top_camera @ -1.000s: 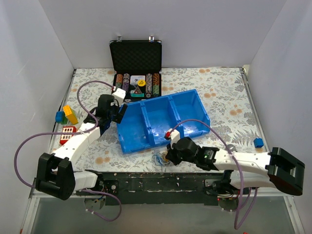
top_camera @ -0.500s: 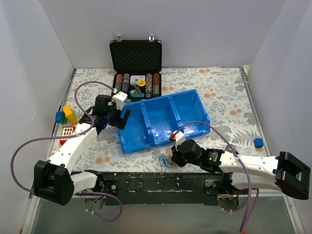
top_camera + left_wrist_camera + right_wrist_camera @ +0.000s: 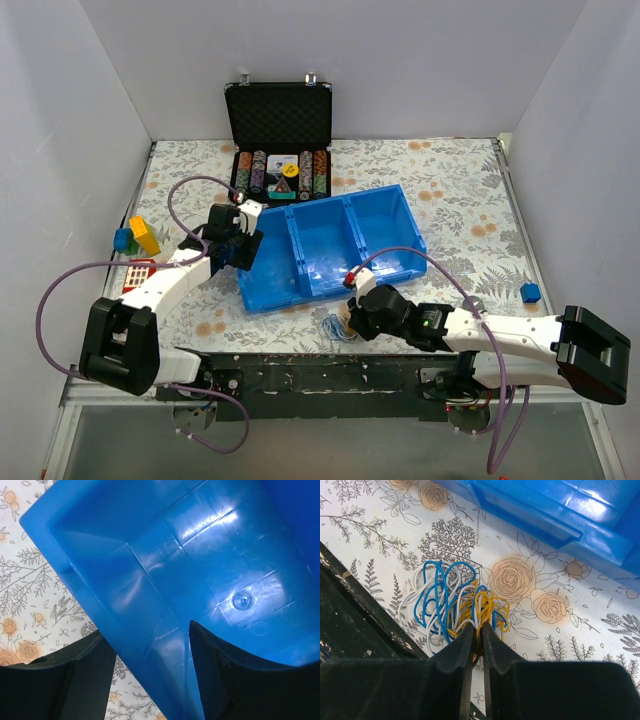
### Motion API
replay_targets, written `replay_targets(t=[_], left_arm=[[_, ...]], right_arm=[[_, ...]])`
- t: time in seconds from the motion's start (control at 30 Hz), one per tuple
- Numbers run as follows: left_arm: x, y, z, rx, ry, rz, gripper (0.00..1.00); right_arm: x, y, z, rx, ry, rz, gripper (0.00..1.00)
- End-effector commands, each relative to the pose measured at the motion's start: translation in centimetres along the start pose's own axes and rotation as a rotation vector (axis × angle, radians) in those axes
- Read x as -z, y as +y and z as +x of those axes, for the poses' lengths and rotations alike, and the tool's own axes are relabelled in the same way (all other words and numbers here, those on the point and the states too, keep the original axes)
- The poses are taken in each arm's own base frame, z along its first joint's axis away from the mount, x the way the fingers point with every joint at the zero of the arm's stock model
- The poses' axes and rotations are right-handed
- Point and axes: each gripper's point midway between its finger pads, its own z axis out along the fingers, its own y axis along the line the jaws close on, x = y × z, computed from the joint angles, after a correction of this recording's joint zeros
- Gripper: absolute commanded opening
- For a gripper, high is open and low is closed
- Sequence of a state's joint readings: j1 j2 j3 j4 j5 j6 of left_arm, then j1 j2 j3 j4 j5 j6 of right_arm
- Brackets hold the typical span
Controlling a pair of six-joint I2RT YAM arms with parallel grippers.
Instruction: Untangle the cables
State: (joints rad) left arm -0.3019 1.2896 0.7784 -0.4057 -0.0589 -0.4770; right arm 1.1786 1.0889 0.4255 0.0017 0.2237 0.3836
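Right wrist: right end effector (image 3: 476, 630) clamps cables (image 3: 445, 597), pinch point hidden; left wrist: left end effector (image 3: 146, 630) spread astride blue tray (image 3: 200, 555) wall.

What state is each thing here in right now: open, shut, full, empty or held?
Cables, tangled in one clump, lying on the table.
Right gripper, shut on the cables' yellow strands.
Blue tray, all three compartments empty.
Left gripper, open, jaws astride the blue tray's wall.
Black case, open, lid upright, poker chips inside.
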Motion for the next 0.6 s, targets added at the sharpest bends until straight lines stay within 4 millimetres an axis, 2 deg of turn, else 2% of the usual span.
replay_targets(t=[0.0, 0.23, 0.4, 0.57], left_arm=[[-0.9, 2.8, -2.0, -0.001, -0.062, -0.143, 0.56], [-1.4, 4.2, -4.1, 0.006, -0.106, -0.210, 0.59], [-0.3, 5.3, -5.9, 0.013, -0.152, -0.238, 0.65], [-0.7, 6.6, -5.8, 0.011, -0.146, -0.263, 0.64]], right_arm=[[-0.1, 1.6, -3.2, 0.006, -0.078, -0.047, 0.17], [-0.2, 1.8, -3.3, 0.036, -0.078, -0.059, 0.18], [-0.3, 2.7, -3.8, 0.045, -0.088, -0.099, 0.17], [-0.1, 3.3, -4.3, 0.050, -0.105, -0.129, 0.17]])
